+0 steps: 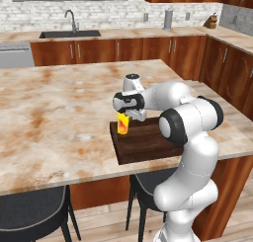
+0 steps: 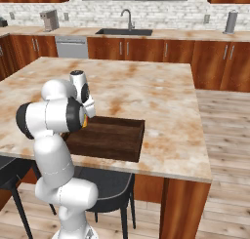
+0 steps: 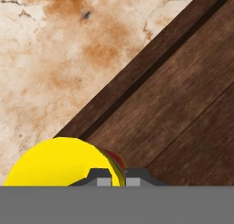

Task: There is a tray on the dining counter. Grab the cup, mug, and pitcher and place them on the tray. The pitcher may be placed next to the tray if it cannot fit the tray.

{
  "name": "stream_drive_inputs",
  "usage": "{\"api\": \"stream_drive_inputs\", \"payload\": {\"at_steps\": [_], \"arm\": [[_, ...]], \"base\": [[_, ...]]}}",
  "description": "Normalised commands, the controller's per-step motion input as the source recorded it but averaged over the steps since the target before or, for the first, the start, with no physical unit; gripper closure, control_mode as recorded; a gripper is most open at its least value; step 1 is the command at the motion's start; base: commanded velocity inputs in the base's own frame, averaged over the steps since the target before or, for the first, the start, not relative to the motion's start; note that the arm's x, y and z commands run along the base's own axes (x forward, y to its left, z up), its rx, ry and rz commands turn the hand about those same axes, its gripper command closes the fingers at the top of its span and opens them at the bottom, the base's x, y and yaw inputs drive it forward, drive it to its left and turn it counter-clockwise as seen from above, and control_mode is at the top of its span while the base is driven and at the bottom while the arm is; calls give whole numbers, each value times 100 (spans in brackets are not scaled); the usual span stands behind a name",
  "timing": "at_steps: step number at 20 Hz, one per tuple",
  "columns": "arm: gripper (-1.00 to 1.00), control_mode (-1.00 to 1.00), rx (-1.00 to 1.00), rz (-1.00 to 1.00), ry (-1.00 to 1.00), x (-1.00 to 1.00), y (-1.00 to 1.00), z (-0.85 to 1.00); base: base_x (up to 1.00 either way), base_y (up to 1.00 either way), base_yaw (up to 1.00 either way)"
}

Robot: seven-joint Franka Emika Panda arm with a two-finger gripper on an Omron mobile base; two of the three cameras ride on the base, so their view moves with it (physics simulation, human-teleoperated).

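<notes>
The small yellow handleless cup [image 1: 122, 124] was gripped at its rim by the closed hand [image 1: 124, 114] and held over the left corner of the dark brown wooden tray [image 1: 148, 140], evidently for setting down there. One cup and one tray were seen on the beige marble counter [image 1: 54, 107].

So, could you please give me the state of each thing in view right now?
gripper: shut on the cup's rim
cup: upright, held over the tray's corner
tray: flat on the dining counter, bare
paper towel holder: upright on the back counter
</notes>
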Motion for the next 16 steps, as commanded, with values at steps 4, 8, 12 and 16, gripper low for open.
{"api": "stream_drive_inputs", "payload": {"at_steps": [4, 8, 12, 16], "arm": [[-100, -100, 0, 0, 0, 0, 0, 0], [-100, -100, 0, 0, 0, 0, 0, 0], [-100, -100, 0, 0, 0, 0, 0, 0], [-100, -100, 0, 0, 0, 0, -1, 0]], "base": [[0, 0, 0], [0, 0, 0], [0, 0, 0], [0, 0, 0]]}}
